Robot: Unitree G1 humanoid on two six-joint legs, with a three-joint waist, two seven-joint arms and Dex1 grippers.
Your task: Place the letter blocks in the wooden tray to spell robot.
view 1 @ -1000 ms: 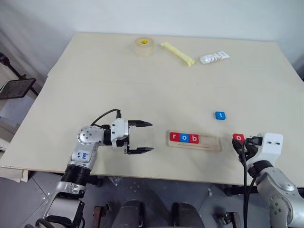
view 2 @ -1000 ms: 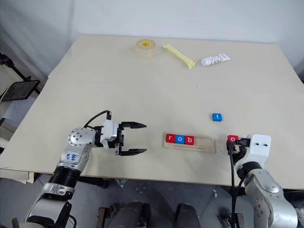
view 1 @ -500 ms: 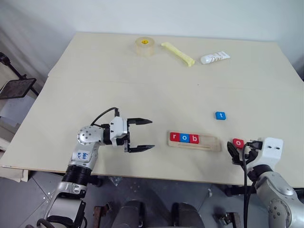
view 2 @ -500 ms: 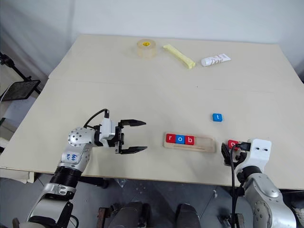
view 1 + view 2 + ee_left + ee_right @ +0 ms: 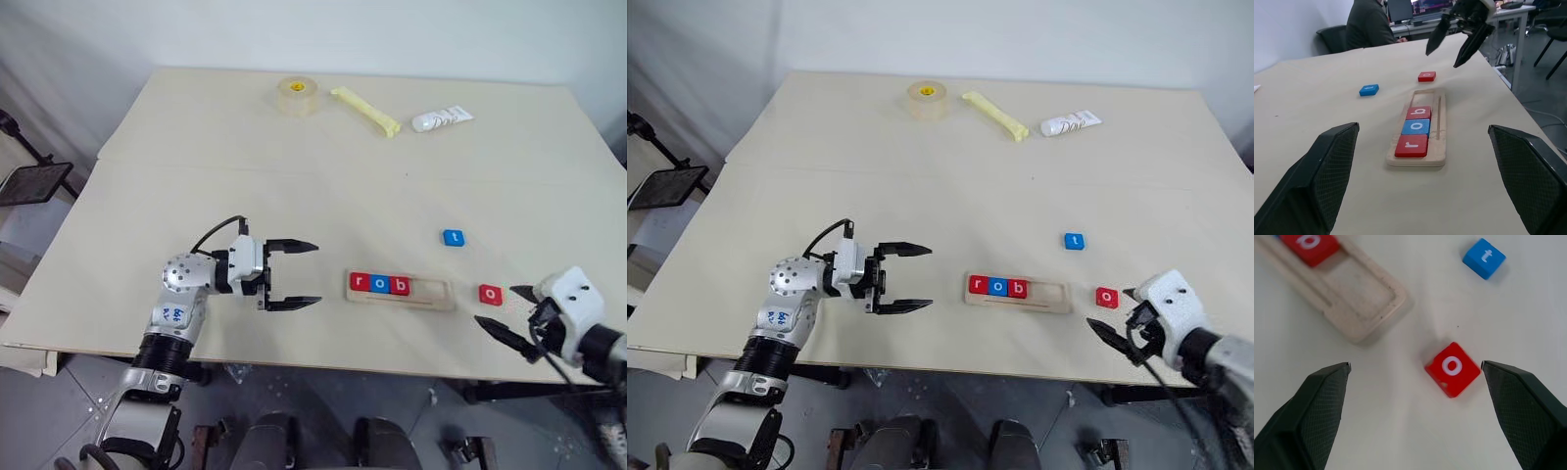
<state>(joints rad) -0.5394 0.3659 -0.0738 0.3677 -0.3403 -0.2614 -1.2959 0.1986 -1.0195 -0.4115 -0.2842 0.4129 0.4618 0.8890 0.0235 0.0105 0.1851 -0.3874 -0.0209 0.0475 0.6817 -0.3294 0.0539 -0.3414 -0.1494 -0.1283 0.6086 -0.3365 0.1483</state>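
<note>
Since a second ago the right hand [image 5: 509,311] has let go, lifted and swung wide open off the red square "o" letter block [image 5: 491,293], which lies just ahead on the table [image 5: 294,176] near its front edge, right of the pale wooden tray [image 5: 436,293].

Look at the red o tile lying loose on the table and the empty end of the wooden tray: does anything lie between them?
Nothing visible does. The red o tile lies on bare table just beyond the wooden tray, at its empty end. The blue t tile sits farther back, off that line. The right gripper is open near the o tile, not touching it.
</note>
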